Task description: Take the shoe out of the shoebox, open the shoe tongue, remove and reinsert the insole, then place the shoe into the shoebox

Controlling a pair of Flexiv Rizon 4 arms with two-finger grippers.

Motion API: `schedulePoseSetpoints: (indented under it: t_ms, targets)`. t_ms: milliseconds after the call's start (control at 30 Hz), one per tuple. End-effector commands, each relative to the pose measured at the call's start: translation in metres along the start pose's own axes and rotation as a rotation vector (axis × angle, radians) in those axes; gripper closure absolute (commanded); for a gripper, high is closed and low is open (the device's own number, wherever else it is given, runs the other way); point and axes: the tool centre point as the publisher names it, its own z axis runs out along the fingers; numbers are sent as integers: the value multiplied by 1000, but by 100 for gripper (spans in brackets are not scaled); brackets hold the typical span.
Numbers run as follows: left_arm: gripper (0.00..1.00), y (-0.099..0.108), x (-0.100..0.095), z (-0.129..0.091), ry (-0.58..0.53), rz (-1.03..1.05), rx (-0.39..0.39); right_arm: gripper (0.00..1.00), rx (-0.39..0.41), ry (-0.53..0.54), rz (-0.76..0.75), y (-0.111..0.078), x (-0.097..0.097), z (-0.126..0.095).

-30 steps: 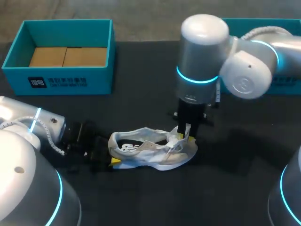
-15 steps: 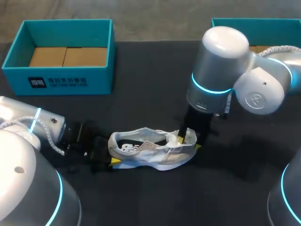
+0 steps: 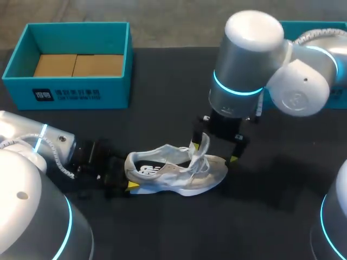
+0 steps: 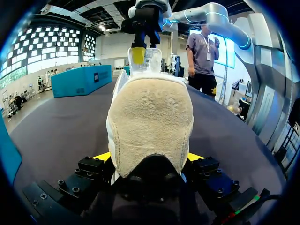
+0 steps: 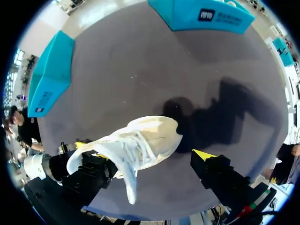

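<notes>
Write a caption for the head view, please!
Left gripper clamps the white shoe's heel; the open right gripper straddles its raised tongue.

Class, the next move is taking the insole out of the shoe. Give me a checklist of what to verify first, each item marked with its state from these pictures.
1. Shoe out of its box, sole down on the table: ok.
2. Left gripper shut on the heel, one of its fingers on each side: ok.
3. Tongue lifted clear of the opening: ok, it stands up above the laces.
4. Right gripper open and free to pick: ok, fingers spread wide above the front of the shoe.
5. Insole loose enough to lift: cannot tell; only a dark inside shows.
</notes>
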Motion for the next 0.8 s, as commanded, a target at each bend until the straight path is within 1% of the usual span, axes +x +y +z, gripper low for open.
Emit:
schedulePoseSetpoints:
  t_ms: [33,167,267,367,467,533,567,700,800]
  targets:
    - [100,2,-1,3,0,0,-3,0,-80,-45,39,-6,12,-13]
    - [100,2,-1,3,0,0,-3,0,-111,-49,-35,-4,22,-23]
    - [100,2,-1,3,0,0,-3,0,-156,-45,-162,-2,35,-32]
    - [100,2,-1,3,0,0,-3,0,-187,-47,-348,-1,50,-41]
    - [100,2,-1,3,0,0,-3,0,-196,-100,-522,0,64,-45]
    - [100,2,-1,3,0,0,-3,0,-196,-98,-598,-1,70,-48]
    - [100,2,-1,3,0,0,-3,0,-188,-120,-677,-2,75,-50]
    - [100,2,-1,3,0,0,-3,0,-180,-160,-856,-4,85,-53]
    - [100,2,-1,3,0,0,-3,0,-162,-160,-993,-8,91,-56]
